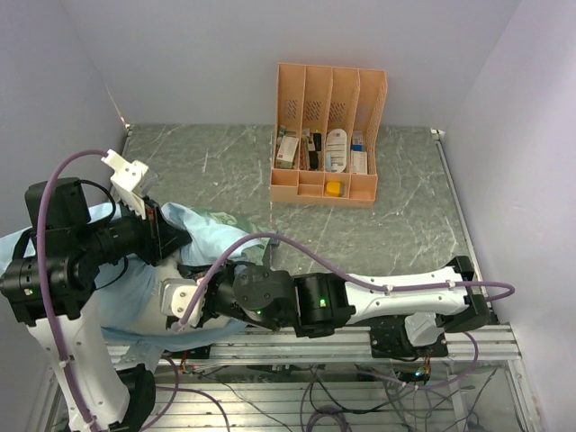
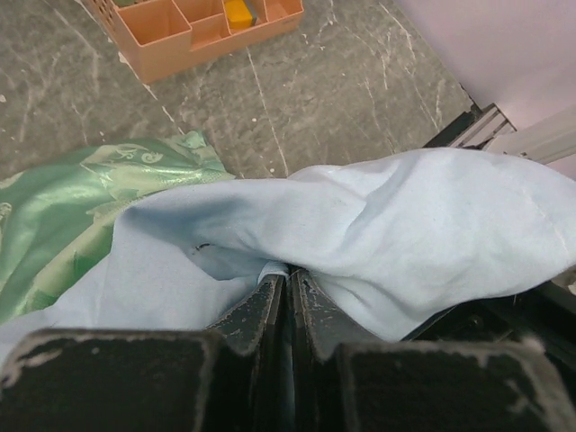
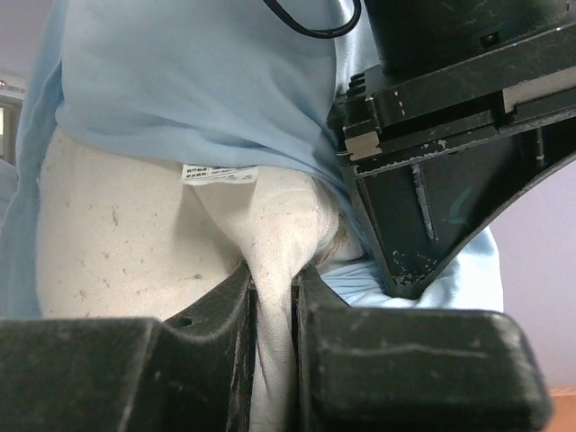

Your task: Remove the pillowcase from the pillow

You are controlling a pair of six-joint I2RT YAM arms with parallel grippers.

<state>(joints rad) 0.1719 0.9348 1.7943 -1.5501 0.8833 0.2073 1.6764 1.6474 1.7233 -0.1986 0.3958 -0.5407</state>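
The pillowcase is held up bunched above the table's near left, light blue side out, with a bit of its mint-green swirl face showing. My left gripper is shut on a fold of the light blue cloth; its jaws pinch it. My right gripper is shut on a corner of the off-white speckled pillow, pinched between its jaws. The pillowcase still drapes over the pillow's upper part. The left gripper's black body hangs close beside the right jaws. The arms hide much of the pillow in the top view.
An orange file rack with small items stands at the back middle, also in the left wrist view. A metal rail runs along the near edge. Lilac walls close in left, back and right. A purple cable loops over the right arm.
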